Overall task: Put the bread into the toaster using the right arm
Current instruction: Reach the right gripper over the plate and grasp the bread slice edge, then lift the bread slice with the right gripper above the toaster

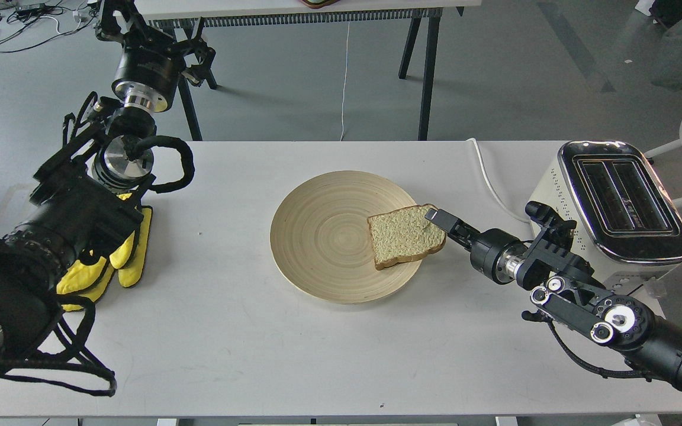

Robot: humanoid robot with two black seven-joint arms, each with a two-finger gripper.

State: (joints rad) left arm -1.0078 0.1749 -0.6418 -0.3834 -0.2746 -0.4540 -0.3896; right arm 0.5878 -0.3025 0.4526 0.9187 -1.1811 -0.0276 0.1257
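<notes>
A slice of bread (403,236) lies flat on the right side of a round wooden plate (317,236) in the middle of the white table. My right gripper (438,223) is low at the slice's right edge. One finger (436,215) lies over the crust; the other is hidden below it. The jaws look open around the edge. A white toaster (566,207) with a chrome top and two empty slots (619,195) stands at the right, behind my right arm. My left gripper (151,35) is raised past the table's far left corner, dark and seen end-on.
A yellow cloth (125,254) lies at the table's left, partly under my left arm. The toaster's white cable (489,183) runs across the table's back right. Another table's legs (430,77) stand behind on the grey floor.
</notes>
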